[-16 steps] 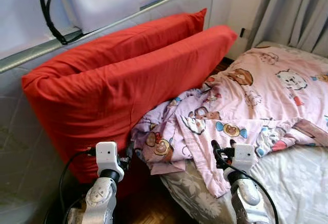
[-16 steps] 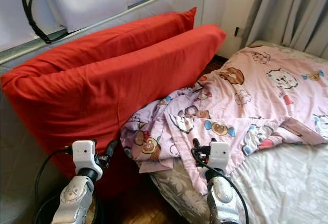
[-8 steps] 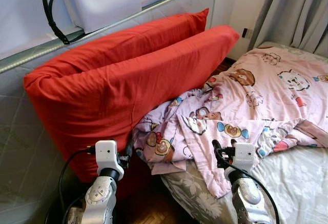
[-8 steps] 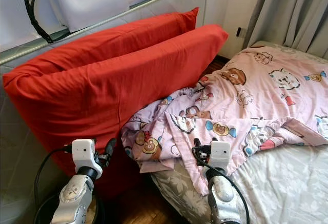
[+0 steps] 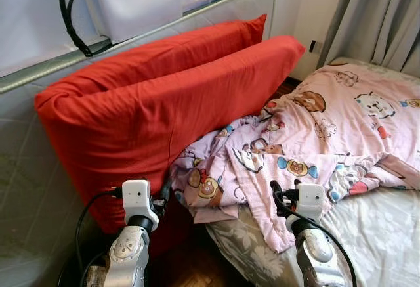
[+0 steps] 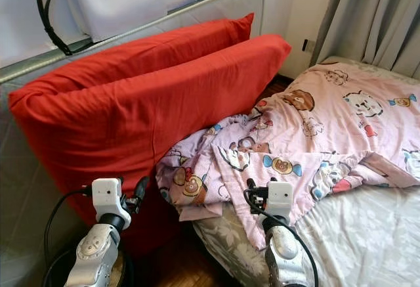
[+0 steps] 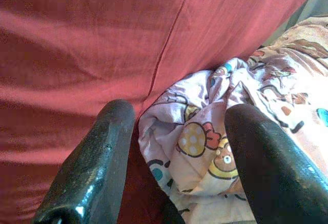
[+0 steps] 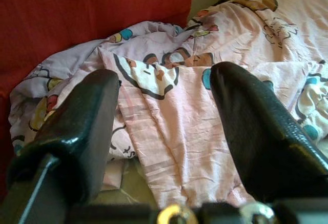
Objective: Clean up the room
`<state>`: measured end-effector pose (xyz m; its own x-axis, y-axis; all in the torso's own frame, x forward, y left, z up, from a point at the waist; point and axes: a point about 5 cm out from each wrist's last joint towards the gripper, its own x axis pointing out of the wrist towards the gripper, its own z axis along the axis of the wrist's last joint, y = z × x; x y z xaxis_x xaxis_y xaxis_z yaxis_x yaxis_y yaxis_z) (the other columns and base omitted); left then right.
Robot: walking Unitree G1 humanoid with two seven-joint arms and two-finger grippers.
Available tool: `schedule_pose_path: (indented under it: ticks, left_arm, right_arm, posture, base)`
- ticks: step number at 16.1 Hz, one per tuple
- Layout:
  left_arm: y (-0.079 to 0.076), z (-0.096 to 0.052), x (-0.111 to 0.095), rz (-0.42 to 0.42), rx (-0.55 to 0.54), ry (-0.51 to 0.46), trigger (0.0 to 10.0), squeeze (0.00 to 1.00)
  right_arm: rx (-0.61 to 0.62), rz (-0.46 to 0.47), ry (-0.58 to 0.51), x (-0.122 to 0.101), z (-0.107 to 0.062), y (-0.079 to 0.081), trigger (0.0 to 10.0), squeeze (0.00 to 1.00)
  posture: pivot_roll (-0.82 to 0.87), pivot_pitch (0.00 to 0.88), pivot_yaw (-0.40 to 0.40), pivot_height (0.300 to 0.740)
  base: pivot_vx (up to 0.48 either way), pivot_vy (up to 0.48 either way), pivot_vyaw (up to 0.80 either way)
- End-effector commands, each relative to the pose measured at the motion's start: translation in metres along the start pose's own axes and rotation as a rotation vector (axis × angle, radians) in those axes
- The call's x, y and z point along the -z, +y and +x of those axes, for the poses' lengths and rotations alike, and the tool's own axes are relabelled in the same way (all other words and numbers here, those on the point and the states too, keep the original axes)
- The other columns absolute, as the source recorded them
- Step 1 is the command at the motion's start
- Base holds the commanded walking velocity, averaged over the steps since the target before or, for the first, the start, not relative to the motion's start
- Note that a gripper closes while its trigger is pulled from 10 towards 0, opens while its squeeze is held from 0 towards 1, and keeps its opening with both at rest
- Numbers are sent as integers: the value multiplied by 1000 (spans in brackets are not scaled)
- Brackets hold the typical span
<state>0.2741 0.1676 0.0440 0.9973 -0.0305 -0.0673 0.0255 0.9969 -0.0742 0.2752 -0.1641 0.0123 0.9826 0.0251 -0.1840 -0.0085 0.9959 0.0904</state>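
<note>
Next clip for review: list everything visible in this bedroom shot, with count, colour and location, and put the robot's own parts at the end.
Cushion: 1, red, folded in two, leaning on edge against the upright mattress.
Blanket: 1, pink with cartoon animal print, rumpled across the bed, one end bunched against the cushion and hanging over the mattress edge.
Bed mattress: 1, grey floral sheet, lower right.
Upright mattress: 1, grey padded, behind the cushion.
Bag: 1, white with black straps, above the upright mattress.
Curtain: 1, grey, upper right.
Floor: dark wood, between cushion and bed.
Left gripper: 1, black fingers open, before the cushion and the blanket's bunched end.
Right gripper: 1, black fingers open, over the hanging blanket edge.
</note>
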Motion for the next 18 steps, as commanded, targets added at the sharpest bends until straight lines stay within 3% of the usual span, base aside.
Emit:
schedule_pose_path:
  ticks: [1,10,18]
  left_arm:
    - [3,0,-1,-5,-11,4,10000,0]
    - [5,0,-2,-3,-16,3,10000,0]
    - [4,0,-2,-6,-19,5,10000,0]
  right_arm:
    - [-1,4,-10,-1,0,2,10000,0]
    - [-23,-18,20,3,0,5,10000,0]
    - [-24,-11,-16,-1,-1,5,10000,0]
  posture:
    - [-20,7,30,691]
    - [-19,20,30,687]
    - [-19,21,26,674]
  base:
    - [0,0,0]
    - [0,0,0]
    - [0,0,0]
